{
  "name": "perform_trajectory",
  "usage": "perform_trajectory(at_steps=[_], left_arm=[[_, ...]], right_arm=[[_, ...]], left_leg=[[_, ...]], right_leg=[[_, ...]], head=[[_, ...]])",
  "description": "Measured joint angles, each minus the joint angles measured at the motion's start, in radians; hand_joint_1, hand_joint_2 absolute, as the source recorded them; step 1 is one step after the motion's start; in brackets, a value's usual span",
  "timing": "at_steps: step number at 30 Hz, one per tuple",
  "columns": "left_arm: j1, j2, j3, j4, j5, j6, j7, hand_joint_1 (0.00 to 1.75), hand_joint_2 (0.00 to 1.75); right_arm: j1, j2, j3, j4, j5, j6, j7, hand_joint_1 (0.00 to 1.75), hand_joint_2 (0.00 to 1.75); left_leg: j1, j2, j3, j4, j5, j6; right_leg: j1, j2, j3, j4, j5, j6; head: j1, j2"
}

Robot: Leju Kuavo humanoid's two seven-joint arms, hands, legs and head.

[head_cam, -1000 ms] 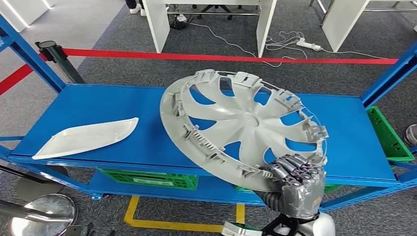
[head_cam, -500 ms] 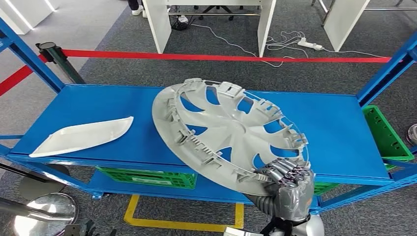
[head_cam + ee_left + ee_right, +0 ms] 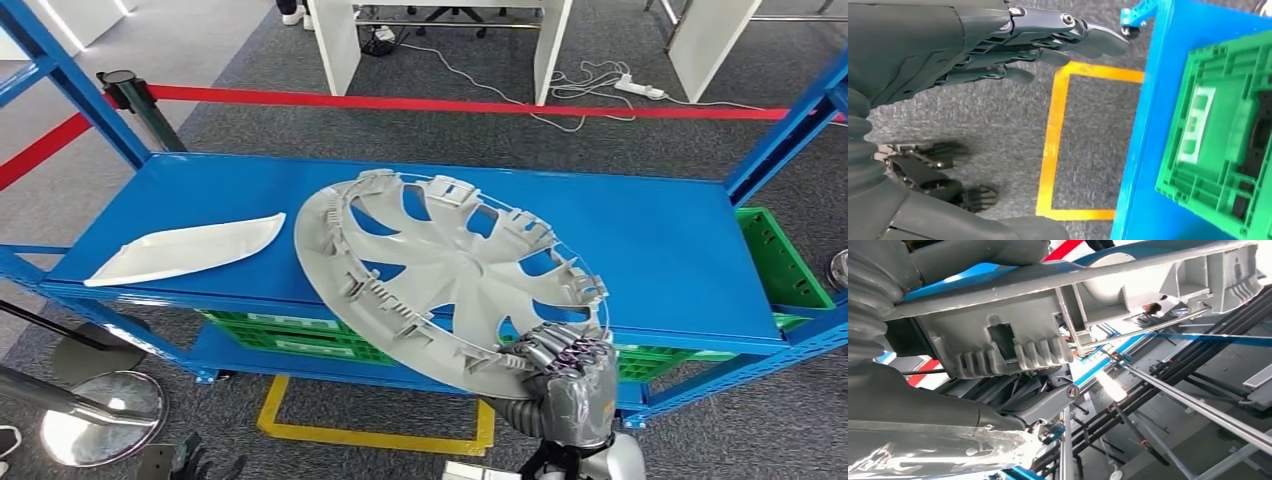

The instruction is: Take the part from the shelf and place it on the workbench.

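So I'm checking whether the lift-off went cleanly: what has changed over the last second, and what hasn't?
The right hand keeps its grip on the rim of the grey wheel cover and has drawn it, tilted, a little left and toward the robot, still over the blue shelf. The whole view has shifted too, so the camera moved. The white trim piece lies where it was on the shelf. The left hand hangs over the floor, holding nothing.

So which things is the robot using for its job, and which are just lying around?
For the job:
hubcap, held at its rim
right hand
shelf

Just lying about:
white panel
green crates
red barrier tape
power strip
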Motion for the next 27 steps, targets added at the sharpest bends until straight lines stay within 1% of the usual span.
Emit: perform_trajectory(at_steps=[1,2,3,4,5,6,7,8,9,10,11,12,13,14,15,16,17,18,19,20,21,22,23,24,25,26,27], left_arm=[[-0.001,0.001,-0.004,0.0,0.007,0.0,0.0,0.0,1.75],[-0.002,0.001,-0.008,0.0,0.013,0.001,0.0,0.0,1.75],[-0.004,0.001,-0.013,0.0,0.02,0.001,0.0,0.0,1.75],[-0.006,0.002,-0.018,0.0,0.027,0.001,0.0,0.0,1.75],[-0.008,0.002,-0.023,-0.001,0.032,-0.001,0.0,0.0,1.75],[-0.009,0.002,-0.028,-0.002,0.035,-0.002,0.0,0.0,1.75],[-0.009,0.002,-0.033,-0.002,0.037,-0.004,0.0,0.0,1.75],[-0.009,0.001,-0.037,-0.003,0.038,-0.005,0.0,0.0,1.75],[-0.009,0.0,-0.041,-0.003,0.038,-0.006,0.0,0.0,1.75],[-0.009,0.0,-0.044,-0.003,0.038,-0.007,0.0,0.0,1.75],[-0.009,-0.001,-0.045,-0.003,0.039,-0.007,0.0,0.0,1.75],[-0.009,-0.002,-0.046,-0.003,0.04,-0.007,0.0,0.0,1.75],[-0.01,-0.002,-0.048,-0.004,0.041,-0.007,0.0,0.0,1.75],[-0.01,-0.002,-0.05,-0.004,0.043,-0.005,0.0,0.0,1.75],[-0.01,-0.002,-0.054,-0.005,0.044,-0.002,0.0,0.0,1.75],[-0.009,-0.001,-0.057,-0.004,0.045,0.001,0.0,0.0,1.75],[-0.006,0.0,-0.062,-0.004,0.045,0.005,0.0,0.0,1.75],[-0.004,0.001,-0.066,-0.004,0.044,0.008,0.0,0.0,1.75],[-0.001,0.002,-0.07,-0.004,0.043,0.01,0.0,0.0,1.75],[0.0,0.003,-0.073,-0.004,0.042,0.011,0.0,0.0,1.75],[0.001,0.002,-0.076,-0.004,0.041,0.013,0.0,0.0,1.75],[0.001,0.002,-0.078,-0.004,0.04,0.014,0.0,0.0,1.75],[0.001,0.002,-0.08,-0.004,0.04,0.015,0.0,0.0,1.75],[0.001,0.002,-0.082,-0.004,0.04,0.015,0.0,0.0,1.75],[0.001,0.003,-0.085,-0.004,0.04,0.015,0.0,0.0,1.75],[0.0,0.003,-0.087,-0.004,0.04,0.016,0.0,0.0,1.75],[-0.001,0.004,-0.089,-0.004,0.04,0.016,0.0,0.0,1.75]], right_arm=[[-0.001,-0.004,0.006,0.001,-0.002,0.0,0.011,1.75,1.75],[-0.002,-0.009,0.012,0.003,-0.004,0.0,0.024,1.75,1.75],[-0.003,-0.015,0.017,0.004,-0.006,0.0,0.035,1.75,1.75],[-0.004,-0.022,0.022,0.006,-0.008,0.0,0.043,1.75,1.75],[-0.005,-0.028,0.027,0.007,-0.009,0.0,0.047,1.75,1.75],[-0.006,-0.034,0.031,0.009,-0.009,0.0,0.047,1.75,1.75],[-0.006,-0.039,0.033,0.01,-0.009,0.0,0.047,1.75,1.75],[-0.006,-0.043,0.035,0.012,-0.008,0.0,0.045,1.75,1.75],[-0.006,-0.047,0.037,0.013,-0.008,0.0,0.045,1.75,1.75],[-0.006,-0.049,0.038,0.014,-0.008,0.0,0.045,1.75,1.75],[-0.007,-0.051,0.039,0.015,-0.008,0.0,0.045,1.75,1.75],[-0.008,-0.053,0.04,0.015,-0.008,0.0,0.044,1.75,1.75],[-0.01,-0.054,0.041,0.015,-0.009,0.0,0.043,1.75,1.75],[-0.01,-0.055,0.043,0.016,-0.009,0.0,0.041,1.75,1.75],[-0.008,-0.056,0.044,0.016,-0.01,0.0,0.039,1.75,1.75],[-0.005,-0.056,0.043,0.017,-0.011,0.0,0.035,1.75,1.75],[0.0,-0.057,0.042,0.018,-0.012,0.0,0.029,1.75,1.75],[0.005,-0.057,0.041,0.018,-0.013,0.0,0.023,1.75,1.75],[0.011,-0.057,0.039,0.019,-0.015,0.0,0.018,1.75,1.75],[0.016,-0.057,0.038,0.019,-0.017,0.0,0.013,1.75,1.75],[0.021,-0.057,0.038,0.02,-0.018,0.0,0.011,1.75,1.75],[0.025,-0.057,0.036,0.021,-0.019,0.0,0.011,1.75,1.75],[0.028,-0.057,0.035,0.022,-0.019,0.0,0.01,1.75,1.75],[0.03,-0.057,0.034,0.023,-0.019,0.0,0.01,1.75,1.75],[0.031,-0.057,0.033,0.023,-0.019,0.0,0.01,1.75,1.75],[0.032,-0.057,0.032,0.024,-0.019,0.0,0.01,1.75,1.75],[0.032,-0.057,0.032,0.024,-0.019,0.0,0.01,1.75,1.75]], left_leg=[[0.001,0.001,-0.004,-0.003,0.009,0.005],[0.002,0.002,-0.009,-0.007,0.02,0.011],[0.004,0.004,-0.016,-0.011,0.031,0.018],[0.006,0.005,-0.027,-0.015,0.043,0.024],[0.005,0.006,-0.039,-0.014,0.053,0.028],[0.004,0.006,-0.053,-0.014,0.063,0.031],[0.002,0.006,-0.066,-0.013,0.073,0.031],[0.001,0.007,-0.079,-0.012,0.084,0.031],[0.0,0.007,-0.092,-0.011,0.093,0.03],[-0.001,0.007,-0.104,-0.01,0.102,0.028],[-0.001,0.007,-0.114,-0.007,0.11,0.025],[-0.003,0.006,-0.123,-0.005,0.116,0.021],[-0.004,0.006,-0.129,-0.002,0.124,0.016],[-0.005,0.006,-0.133,0.0,0.131,0.011],[-0.006,0.006,-0.135,0.0,0.139,0.006],[-0.004,0.006,-0.137,0.0,0.146,0.001],[-0.002,0.006,-0.14,0.003,0.142,-0.005],[-0.001,0.006,-0.147,0.017,0.12,-0.011],[0.001,0.006,-0.157,0.048,0.08,-0.017],[0.004,0.006,-0.171,0.097,0.026,-0.023],[0.006,0.006,-0.184,0.161,-0.026,-0.028],[0.008,0.006,-0.194,0.224,-0.059,-0.032],[0.009,0.006,-0.194,0.266,-0.069,-0.034],[0.01,0.006,-0.18,0.278,-0.058,-0.034],[0.01,0.006,-0.15,0.252,-0.034,-0.033],[0.01,0.006,-0.103,0.195,-0.009,-0.029],[0.008,0.006,-0.05,0.121,0.003,-0.023]], right_leg=[[-0.001,0.0,-0.002,-0.003,0.006,0.007],[-0.002,0.002,-0.006,-0.002,0.001,0.013],[-0.003,0.004,-0.015,0.013,-0.021,0.018],[-0.003,0.006,-0.029,0.048,-0.059,0.02],[-0.003,0.008,-0.046,0.101,-0.108,0.022],[-0.003,0.008,-0.062,0.166,-0.154,0.024],[-0.003,0.008,-0.07,0.223,-0.182,0.024],[-0.002,0.008,-0.067,0.255,-0.188,0.025],[-0.002,0.008,-0.047,0.254,-0.173,0.023],[-0.001,0.008,-0.008,0.214,-0.147,0.021],[-0.001,0.009,0.044,0.148,-0.126,0.017],[0.001,0.009,0.102,0.071,-0.117,0.014],[0.002,0.01,0.145,0.008,-0.118,0.011],[0.004,0.01,0.169,-0.033,-0.126,0.008],[0.006,0.011,0.175,-0.05,-0.13,0.006],[0.006,0.01,0.167,-0.052,-0.126,0.001],[0.005,0.008,0.158,-0.052,-0.119,-0.007],[0.004,0.006,0.149,-0.052,-0.11,-0.016],[0.002,0.004,0.141,-0.054,-0.1,-0.024],[0.002,0.002,0.132,-0.053,-0.089,-0.029],[0.003,0.002,0.122,-0.052,-0.078,-0.032],[0.004,0.0,0.11,-0.05,-0.068,-0.032],[0.004,-0.001,0.096,-0.047,-0.058,-0.031],[0.005,-0.001,0.082,-0.044,-0.049,-0.031],[0.005,-0.002,0.068,-0.039,-0.042,-0.03],[0.005,-0.002,0.056,-0.035,-0.036,-0.028],[0.007,-0.002,0.046,-0.031,-0.03,-0.025]], head=[[0.0,0.0],[0.0,0.0],[0.002,0.0],[0.004,0.0],[0.005,0.0],[0.007,0.0],[0.007,0.0],[0.007,0.0],[0.007,0.0],[0.007,0.0],[0.007,0.0],[0.007,0.0],[0.006,0.0],[0.006,0.0],[0.005,0.0],[0.005,0.0],[0.005,0.0],[0.004,0.0],[0.001,0.0],[-0.001,0.0],[-0.002,0.0],[-0.003,0.0],[-0.003,0.0],[-0.003,0.0],[-0.003,0.0],[-0.003,0.0],[-0.003,0.0]])
